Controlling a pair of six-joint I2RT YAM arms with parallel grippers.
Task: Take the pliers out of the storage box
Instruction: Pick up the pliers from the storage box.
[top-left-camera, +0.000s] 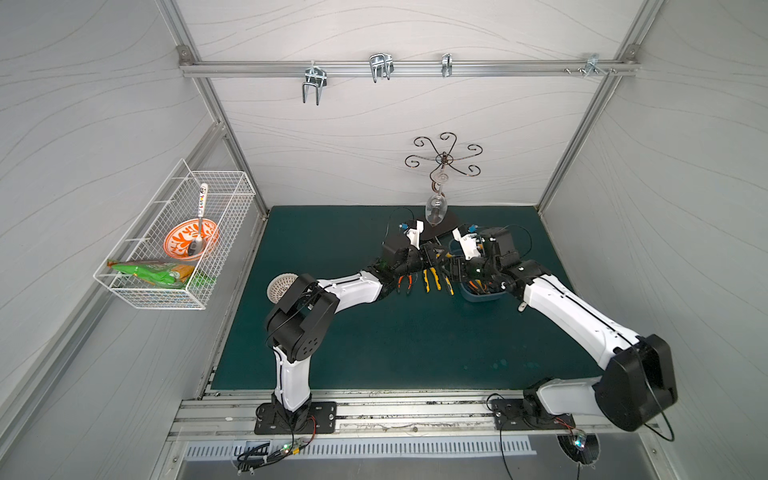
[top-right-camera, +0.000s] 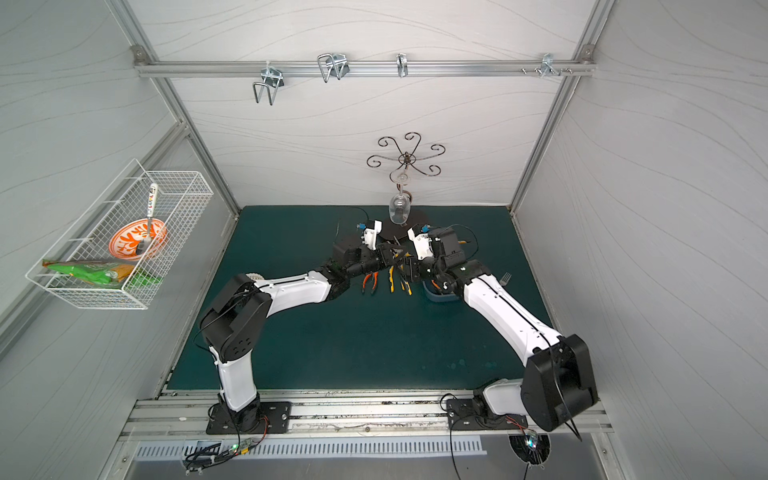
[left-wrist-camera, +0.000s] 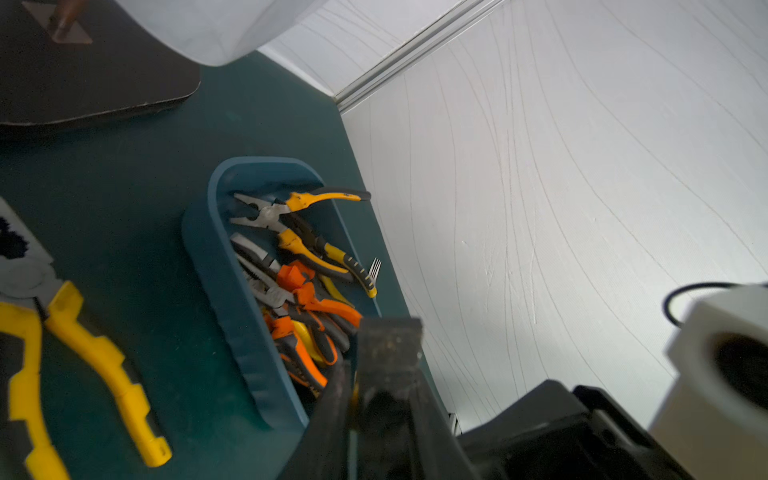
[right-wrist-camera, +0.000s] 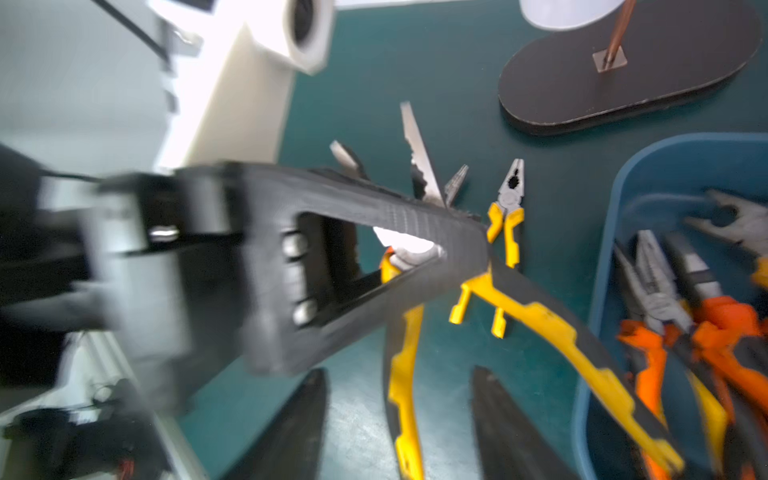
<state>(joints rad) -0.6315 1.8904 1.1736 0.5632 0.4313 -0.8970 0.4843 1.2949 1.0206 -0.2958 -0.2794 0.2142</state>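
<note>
Nearest, the blue storage box (left-wrist-camera: 216, 266) on the green worktop (top-left-camera: 374, 340) holds a heap of orange- and yellow-handled pliers (left-wrist-camera: 299, 291), noses mostly toward its left-arm wall. Beside it loose pliers (top-left-camera: 405, 284) lie lengthwise, handles near, noses toward the back wall. Over them the right tool (right-wrist-camera: 399, 374) stands apart; the left tool (right-wrist-camera: 478, 237) seems clamped on a yellow pair (right-wrist-camera: 544, 316), though it is blurred. Farther off, a wire basket (top-left-camera: 232, 208) on the left wall holds a bowl (top-left-camera: 174, 241), spoon (top-left-camera: 202, 199) and green packet (top-left-camera: 153, 272)
</note>
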